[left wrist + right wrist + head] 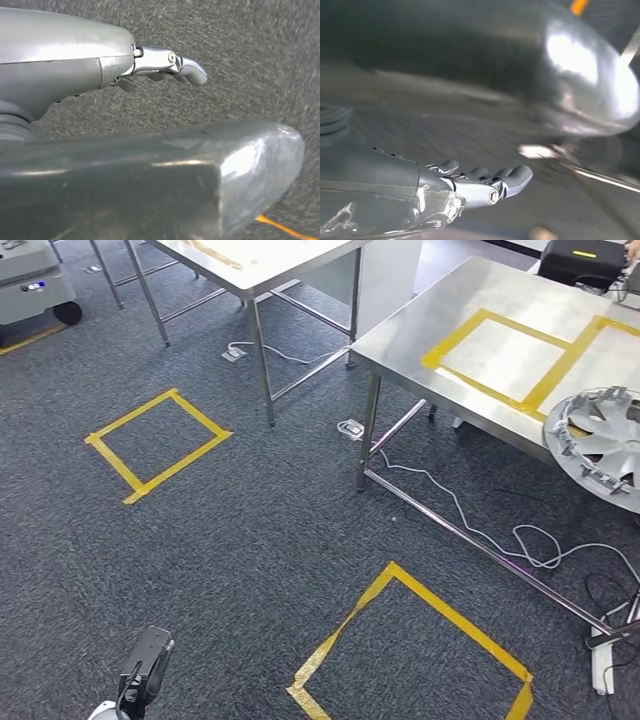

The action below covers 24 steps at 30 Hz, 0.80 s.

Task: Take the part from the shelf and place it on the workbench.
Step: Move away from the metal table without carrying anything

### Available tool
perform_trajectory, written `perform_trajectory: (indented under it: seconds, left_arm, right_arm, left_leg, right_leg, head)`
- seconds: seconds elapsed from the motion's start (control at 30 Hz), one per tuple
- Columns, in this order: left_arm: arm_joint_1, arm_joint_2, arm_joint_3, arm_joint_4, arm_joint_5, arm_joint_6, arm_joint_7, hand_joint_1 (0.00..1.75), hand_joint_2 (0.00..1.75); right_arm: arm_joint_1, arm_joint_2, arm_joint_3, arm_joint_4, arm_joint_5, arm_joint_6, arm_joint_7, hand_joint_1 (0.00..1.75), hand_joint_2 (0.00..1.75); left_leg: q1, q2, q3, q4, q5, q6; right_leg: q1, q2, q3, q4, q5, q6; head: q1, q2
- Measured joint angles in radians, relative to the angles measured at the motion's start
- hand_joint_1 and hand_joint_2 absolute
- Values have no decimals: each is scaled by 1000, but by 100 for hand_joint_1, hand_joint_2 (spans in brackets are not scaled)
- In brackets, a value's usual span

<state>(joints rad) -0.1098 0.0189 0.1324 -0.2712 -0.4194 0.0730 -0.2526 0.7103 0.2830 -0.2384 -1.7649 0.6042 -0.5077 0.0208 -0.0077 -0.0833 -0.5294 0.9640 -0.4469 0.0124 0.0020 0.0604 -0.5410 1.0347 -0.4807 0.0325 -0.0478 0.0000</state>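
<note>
Both the left robot hand [166, 65] and right robot hand [486, 182] hang empty, fingers apart; the part [596, 440] overhangs the counter [483, 300] edge and could fall if bumped.

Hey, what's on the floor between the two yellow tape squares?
In the head view, just bare grey carpet lies between the far tape square and the near tape square. The white cable runs off to the side, under the steel table.

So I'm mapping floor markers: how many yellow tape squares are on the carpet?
2: one tape square on the left, near the far table's leg; one close in front, cut off by the picture's bottom edge. More may lie outside view.
</note>
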Motion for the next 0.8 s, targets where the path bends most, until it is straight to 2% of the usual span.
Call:
perform_trajectory:
  seconds: [0.03,0.07,0.13,0.2,0.27,0.3,0.33,0.37,0.4,0.43,0.47,0.5,0.53,0.57,0.63,0.67,0.7,0.77,0.8]
  left_arm:
    - [0,-1,4,0,2,-2,-6,0,0]
    - [1,-2,8,0,3,-4,-12,0,0]
    - [7,0,14,1,1,-12,-21,0,0]
    - [12,0,17,2,-5,-20,-29,0,0]
    - [12,-1,18,2,-9,-23,-32,0,0]
    - [12,-2,19,3,-10,-24,-32,0,0]
    - [14,-2,19,3,-11,-25,-32,0,0]
    - [17,-3,19,4,-13,-27,-32,0,0]
    - [20,-3,19,4,-16,-28,-33,0,0]
    - [22,-4,19,5,-19,-28,-34,0,0]
    - [23,-4,19,5,-22,-27,-35,0,0]
    - [22,-6,19,5,-25,-25,-37,0,0]
    - [21,-7,19,5,-28,-21,-37,0,0]
    - [21,-9,19,5,-30,-15,-38,0,0]
    - [28,-12,19,6,-34,-1,-38,0,0]
    - [32,-14,19,6,-36,6,-38,0,0]
    - [33,-16,19,7,-38,12,-38,0,0]
    - [31,-22,19,7,-47,17,-40,0,0]
    - [30,-24,19,7,-51,17,-42,0,0]
  right_arm:
    - [-4,8,-12,15,-32,2,21,0,0]
    - [-9,13,-23,32,-65,4,36,0,0]
    - [-23,22,-43,71,-128,17,59,0,0]
    - [-44,30,-59,119,-178,32,76,0,0]
    - [-60,34,-71,165,-210,41,86,0,0]
    - [-66,35,-76,185,-221,44,91,0,0]
    - [-73,35,-81,203,-232,46,97,0,0]
    - [-81,35,-85,223,-246,50,106,0,0]
    - [-91,35,-88,245,-260,54,116,0,0]
    - [-101,35,-89,267,-272,59,124,0,0]
    - [-110,35,-90,292,-280,64,129,0,0]
    - [-119,35,-90,317,-284,69,132,0,0]
    - [-129,35,-90,342,-286,73,136,0,0]
    - [-140,35,-91,369,-288,77,139,0,0]
    - [-165,35,-91,419,-293,79,143,0,0]
    - [-177,35,-91,442,-295,79,141,0,0]
    - [-187,35,-91,463,-294,80,137,0,0]
    - [-203,35,-92,503,-286,88,122,0,0]
    - [-209,35,-95,520,-280,96,114,0,0]
  left_leg:
    - [2,-9,-5,1,3,-5]
    - [4,-18,-10,2,6,-10]
    - [8,-30,-21,3,13,-23]
    - [7,0,-42,37,-13,-35]
    - [7,50,-97,147,-78,-46]
    - [8,62,-129,213,-108,-51]
    - [11,68,-152,262,-123,-56]
    - [13,71,-158,278,-120,-59]
    - [16,76,-143,255,-98,-61]
    - [17,86,-111,200,-66,-62]
    - [17,111,-70,131,-34,-63]
    - [15,132,-35,67,-13,-60]
    - [14,149,-14,25,-2,-53]
    - [11,157,-6,5,0,-45]
    - [10,136,-12,2,2,-27]
    - [10,126,-14,1,4,-20]
    - [12,115,-15,-1,7,-14]
    - [13,92,-18,-2,12,-4]
    - [13,79,-20,-1,13,-1]
  right_leg:
    - [1,15,20,-34,3,-4]
    - [2,20,25,-45,0,-8]
    - [3,1,27,-53,9,-16]
    - [-2,-23,28,-66,20,-26]
    - [-3,-51,26,-72,24,-30]
    - [-3,-67,24,-72,24,-31]
    - [-3,-81,22,-72,24,-30]
    - [-3,-96,21,-71,24,-30]
    - [-3,-109,21,-71,23,-29]
    - [-3,-121,22,-71,22,-27]
    - [-2,-132,24,-70,21,-24]
    - [0,-143,24,-66,18,-19]
    - [4,-154,23,-62,15,-13]
    - [7,-164,22,-58,13,-7]
    - [7,-183,22,-56,11,2]
    - [4,-172,19,-49,2,8]
    - [1,-149,9,-25,-16,12]
    - [-3,-89,-41,87,-80,18]
    - [-3,-73,-74,161,-112,18]
  head:
    - [0,0]
    - [0,0]
    - [0,0]
    - [-5,0]
    - [-12,0]
    - [-14,0]
    - [-14,0]
    - [-14,0]
    - [-14,0]
    - [-15,0]
    - [-16,0]
    - [-19,0]
    - [-19,0]
    - [-20,0]
    - [-17,0]
    - [-16,0]
    - [-14,0]
    - [-8,0]
    - [-6,0]
